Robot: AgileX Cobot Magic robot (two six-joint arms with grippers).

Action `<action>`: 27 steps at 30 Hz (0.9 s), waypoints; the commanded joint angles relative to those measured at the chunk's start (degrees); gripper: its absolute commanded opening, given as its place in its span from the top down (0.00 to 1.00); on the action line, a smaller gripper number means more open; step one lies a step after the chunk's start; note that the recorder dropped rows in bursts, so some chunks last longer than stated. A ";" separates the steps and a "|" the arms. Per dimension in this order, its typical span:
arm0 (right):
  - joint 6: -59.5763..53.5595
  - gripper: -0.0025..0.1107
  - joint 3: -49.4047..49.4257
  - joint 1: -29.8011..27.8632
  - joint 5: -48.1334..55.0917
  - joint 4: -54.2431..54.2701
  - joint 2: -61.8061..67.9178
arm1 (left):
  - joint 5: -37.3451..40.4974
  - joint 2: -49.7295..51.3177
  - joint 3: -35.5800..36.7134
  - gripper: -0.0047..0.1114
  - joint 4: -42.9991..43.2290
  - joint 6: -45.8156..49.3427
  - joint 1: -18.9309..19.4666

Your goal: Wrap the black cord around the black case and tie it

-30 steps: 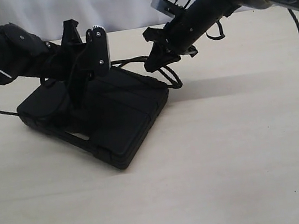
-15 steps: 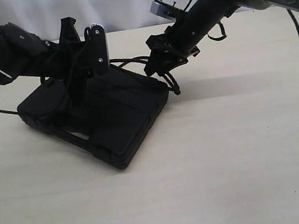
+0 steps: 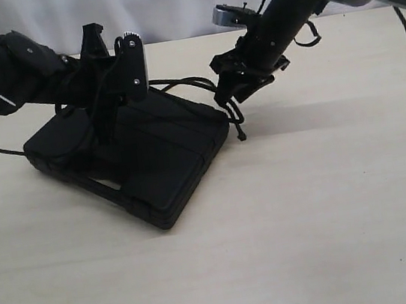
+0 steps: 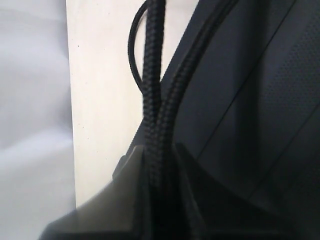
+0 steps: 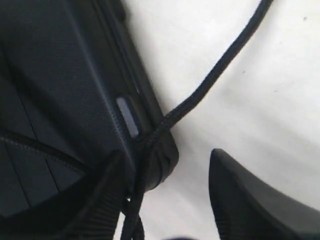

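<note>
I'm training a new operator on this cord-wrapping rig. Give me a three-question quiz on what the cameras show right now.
1. True or false: the flat matte black plastic case stands on its edge.
2. Which gripper reaches down over the case's lid? A) left gripper B) right gripper
3. Fill in: in the left wrist view, ___ strands of the braided black cord run side by side into the gripper.
Key: 1 false, it lies flat; 2 A; 3 two.

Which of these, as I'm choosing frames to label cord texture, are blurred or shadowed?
Left wrist view: the black cord braid is crisp, the nearest foreground blurred. Right wrist view: cord softer. Exterior view: even light, faint shadow on the table beside the black case.
</note>
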 commanded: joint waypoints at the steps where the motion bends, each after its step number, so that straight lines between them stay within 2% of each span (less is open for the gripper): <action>1: 4.19 0.55 -1.52 -2.01 0.09 -6.13 -5.03 | -1.30 -0.57 -0.35 0.96 -0.76 1.56 -0.56; 3: 4.06 0.55 1.47 -4.38 0.09 -7.39 -9.75 | -1.14 -0.57 -0.35 0.96 -0.76 1.56 -0.56; 6: -5.44 0.55 14.72 -6.55 0.09 -0.51 -17.51 | -1.04 -0.47 -0.35 0.96 -1.16 1.47 -0.56; 8: -12.33 0.55 24.33 -6.51 0.09 6.17 -20.34 | -0.90 -0.47 -0.35 0.96 -3.33 1.47 -0.56; 9: -17.98 0.55 30.56 -5.89 -4.02 11.53 -20.99 | -0.90 -0.47 -0.35 0.96 -4.57 1.47 -0.56; 11: -23.03 0.55 34.89 -4.47 -7.97 13.82 -20.44 | -0.90 -0.47 -0.35 0.96 -6.01 1.47 -0.56; 14: -26.41 0.55 36.92 -3.10 -9.97 13.82 -19.52 | -0.90 -0.47 -0.35 0.96 -6.01 1.47 -0.56; 17: -24.07 0.55 37.28 -1.79 -18.67 13.90 -17.91 | -0.90 -0.47 -0.35 0.96 -6.01 1.47 -0.56; 20: -23.66 0.55 37.28 -1.12 -23.06 14.04 -16.94 | -0.90 -0.47 -0.35 0.96 -6.01 1.47 -0.56; 25: -24.21 0.55 37.28 -0.31 -25.17 15.05 -15.13 | -0.67 -0.47 -0.35 0.96 -6.01 1.47 -0.56; 27: -24.89 0.58 37.28 0.11 -24.68 15.05 -14.88 | -0.02 -0.47 -0.35 0.96 -6.01 1.47 -0.56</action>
